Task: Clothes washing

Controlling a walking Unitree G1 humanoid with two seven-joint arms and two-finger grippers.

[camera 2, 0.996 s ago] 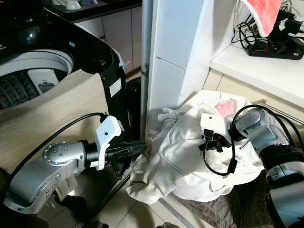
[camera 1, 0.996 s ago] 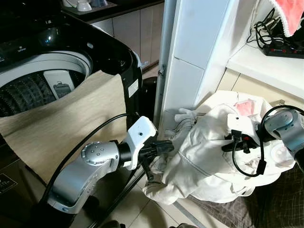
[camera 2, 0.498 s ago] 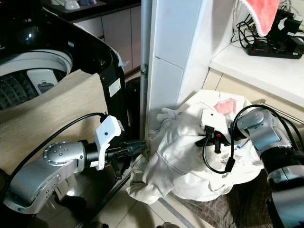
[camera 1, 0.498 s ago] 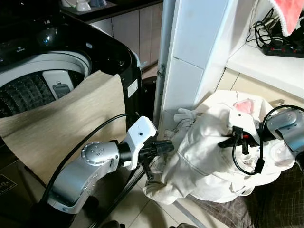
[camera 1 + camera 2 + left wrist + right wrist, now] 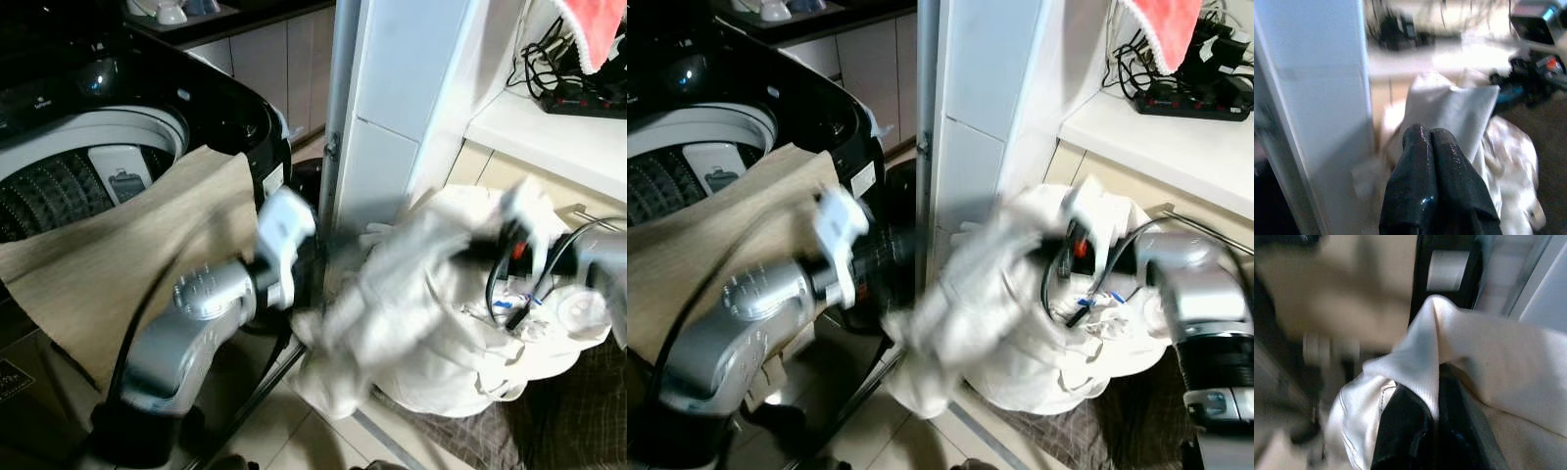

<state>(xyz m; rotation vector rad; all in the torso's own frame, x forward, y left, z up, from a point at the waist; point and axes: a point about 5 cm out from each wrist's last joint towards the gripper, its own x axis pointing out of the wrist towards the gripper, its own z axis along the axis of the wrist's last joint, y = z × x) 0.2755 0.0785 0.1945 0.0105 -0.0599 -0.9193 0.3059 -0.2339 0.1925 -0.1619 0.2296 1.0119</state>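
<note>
Only right pincer clamped on white garment (image 5: 421,304), left pincer (image 5: 1432,134) nearer washer drum (image 5: 69,176), right pincer (image 5: 1427,396) gripping far end; garment hanging from right pincer.

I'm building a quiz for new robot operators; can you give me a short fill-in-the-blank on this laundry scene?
1. Only the right gripper is shut on the white ____ garment.
2. The left gripper has its two black fingers pressed ____.
3. A beige cloth hangs over the rim of the ____.
4. On the shelf lies a black power ____ under a pink cloth.

Missing words: cloth; together; washing machine; strip
</note>
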